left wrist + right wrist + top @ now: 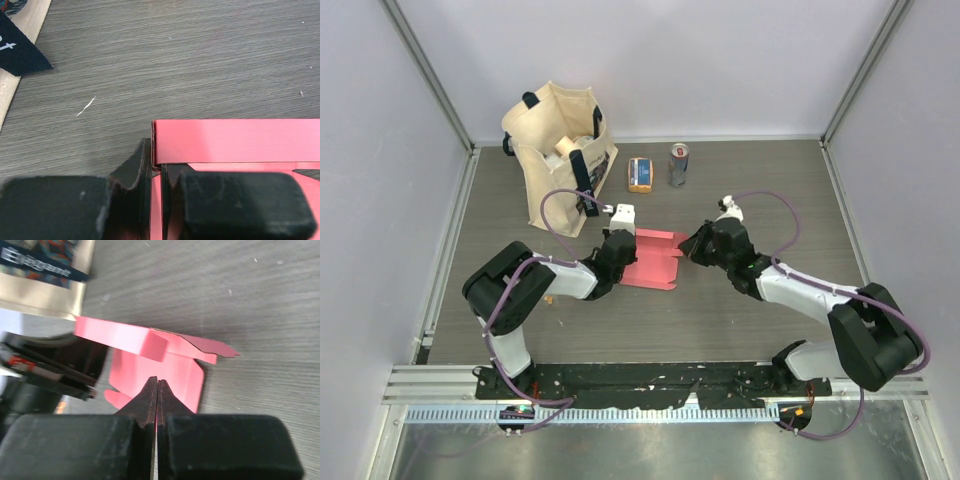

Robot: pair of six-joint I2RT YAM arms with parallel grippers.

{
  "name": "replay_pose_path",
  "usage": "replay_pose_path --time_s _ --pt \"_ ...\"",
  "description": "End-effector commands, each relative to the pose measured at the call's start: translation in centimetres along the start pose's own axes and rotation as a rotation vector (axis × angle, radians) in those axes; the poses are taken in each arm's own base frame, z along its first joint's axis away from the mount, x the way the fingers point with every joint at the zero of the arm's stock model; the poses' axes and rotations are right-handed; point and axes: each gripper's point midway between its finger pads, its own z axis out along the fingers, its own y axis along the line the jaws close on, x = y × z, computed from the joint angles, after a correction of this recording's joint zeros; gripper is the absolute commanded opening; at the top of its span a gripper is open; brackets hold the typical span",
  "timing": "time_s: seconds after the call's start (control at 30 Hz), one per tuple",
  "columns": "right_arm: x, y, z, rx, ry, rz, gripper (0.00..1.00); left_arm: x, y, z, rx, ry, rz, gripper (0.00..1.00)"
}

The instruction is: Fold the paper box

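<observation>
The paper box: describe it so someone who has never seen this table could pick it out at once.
On the grey wood-grain table, look at the middle, between the tips of the left gripper and the right gripper. The paper box lies there partly folded, one long wall raised. It is the only plain pinkish-red card; the beige tote bag, packet and can stand farther back.

We hold our left arm (560, 280) and right arm (800, 290) bent inward from their bases, forearms low and converging toward the middle of the table. Our left gripper (156, 162) has its fingers nearly together, pinching a thin edge of the paper box (225, 140). Our right gripper (157, 385) faces it, fingers pressed tip to tip
</observation>
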Motion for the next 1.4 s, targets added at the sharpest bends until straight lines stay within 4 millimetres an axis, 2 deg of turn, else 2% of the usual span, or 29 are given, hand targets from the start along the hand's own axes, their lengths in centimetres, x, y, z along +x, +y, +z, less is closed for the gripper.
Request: replay_pose_path --time_s 0.0,0.23,0.63,0.9,0.97,1.13,1.37 --pt "-0.2 -2.4 1.2 0.156 -0.048 -0.159 0.02 -2.0 0.0 -0.2 -0.018 -0.053 -0.032 0.0" --pt "0.6 -4.4 3.1 0.262 -0.039 -0.172 0.02 -1.8 0.0 0.0 -0.019 -0.046 -0.028 0.0" --pt "2.1 -5.3 5.3 0.268 -0.016 -0.181 0.02 -1.5 -0.1 0.2 -0.017 -0.041 -0.024 0.0" --pt "1.7 -1.8 6.1 0.153 -0.05 -0.177 0.01 -1.6 -0.1 0.1 -0.018 -0.042 -0.024 0.0" --pt "1.6 -1.5 6.2 0.15 -0.057 -0.181 0.02 -1.5 -0.1 0.2 -0.019 -0.041 -0.025 0.0" --pt "1.7 -1.2 6.7 0.146 -0.053 -0.179 0.02 -1.3 -0.2 0.2 -0.015 -0.036 -0.025 0.0" --pt "3.2 -1.7 7.8 0.137 -0.014 -0.161 0.02 -1.3 -0.3 0.2 -0.012 -0.035 -0.027 0.0"
